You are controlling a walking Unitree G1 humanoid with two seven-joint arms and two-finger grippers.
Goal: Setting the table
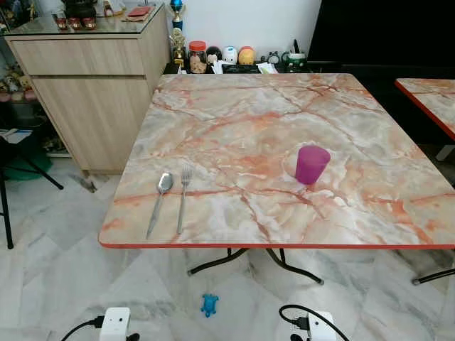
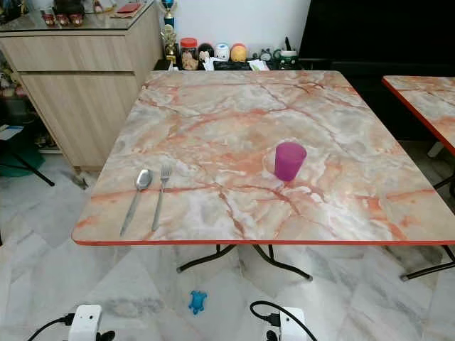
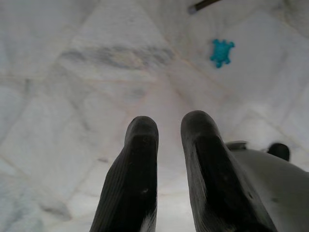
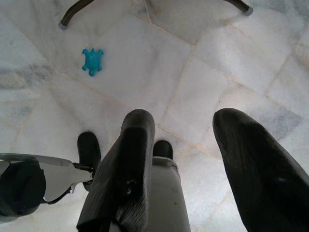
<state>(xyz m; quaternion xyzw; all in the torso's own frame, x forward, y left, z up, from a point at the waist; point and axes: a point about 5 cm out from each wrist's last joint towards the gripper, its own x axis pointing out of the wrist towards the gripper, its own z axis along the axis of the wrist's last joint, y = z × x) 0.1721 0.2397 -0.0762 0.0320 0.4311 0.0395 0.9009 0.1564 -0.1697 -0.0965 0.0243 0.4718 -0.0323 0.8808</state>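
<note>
So there's one table (image 1: 284, 128) in front, marble-look top in pink, orange and grey with a thin red edge. On it: one spoon (image 1: 161, 202), one fork (image 1: 183, 197), one cup (image 1: 311, 164). That's the whole count.

The spoon and fork lie side by side near the front left corner, handles pointing at the front edge, heads pointing away. Spoon is on the left, fork just beside it on the right, not touching as far as I can see. Both are plain silver metal, long thin handles.

The cup is magenta plastic, a bit see-through, standing upright, wider at the rim than the base. It sits right of centre, well apart from the cutlery.

A second table (image 1: 430, 96) with the same top pokes in at the right. A wooden cabinet (image 1: 92, 85) stands to the left, and a row of jars and little figurines (image 1: 220, 57) sits behind the far edge.

Down on the white marble floor (image 1: 57, 284) there's one small blue turtle toy (image 1: 208, 305) in front of the table legs, near the robot's two white feet.

Both arms just hang. The left gripper (image 3: 166, 130) points at the floor with its fingers a narrow gap apart, holding nothing. The right gripper (image 4: 186, 125) also points at the floor, fingers spread wide, empty.
</note>
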